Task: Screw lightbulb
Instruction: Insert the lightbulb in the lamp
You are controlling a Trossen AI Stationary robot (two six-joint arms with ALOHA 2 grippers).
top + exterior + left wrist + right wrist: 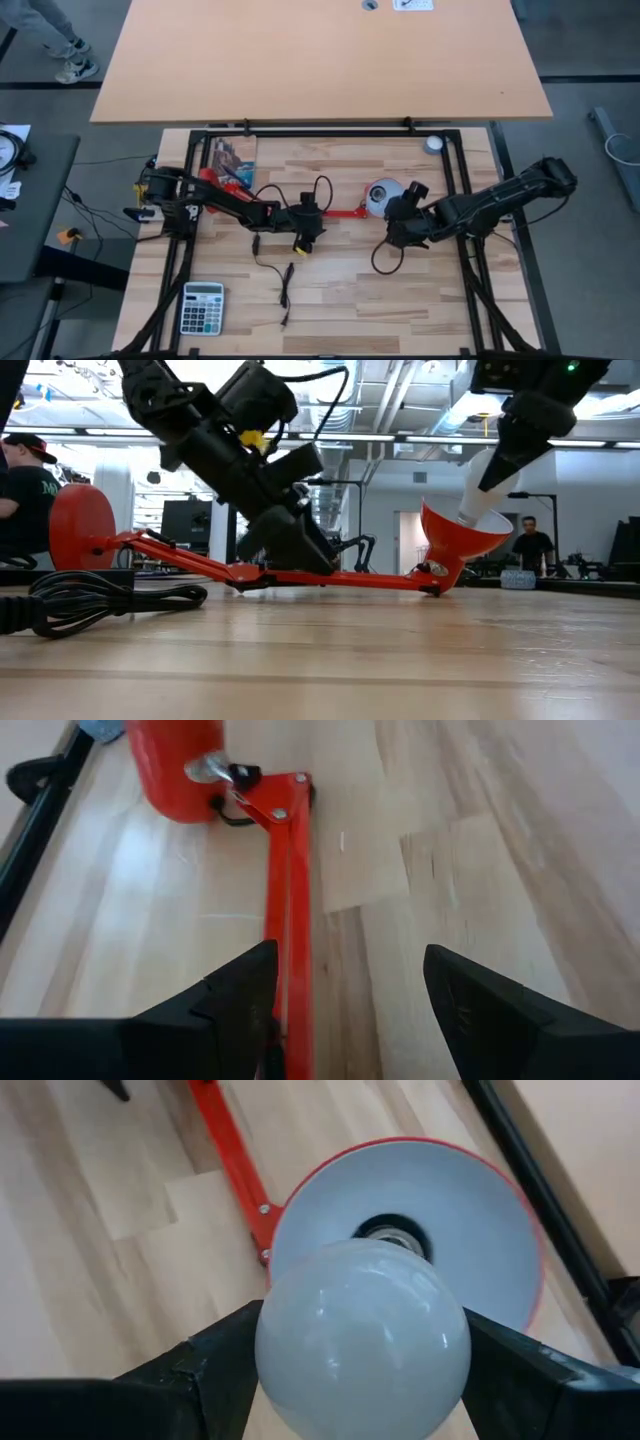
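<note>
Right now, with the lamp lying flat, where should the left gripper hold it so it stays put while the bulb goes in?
Grip the red lamp arm mid-length, from above. It is a thin straight bar lying flat on the table, so the left gripper, open astride it, can close across it. The right gripper already holds the lightbulb over the shade.

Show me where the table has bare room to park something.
Bare wood lies right of the grey calculator along the near edge, and behind the red lamp arm. Crowded: centre, around the red shade, black cable and both grippers.
</note>
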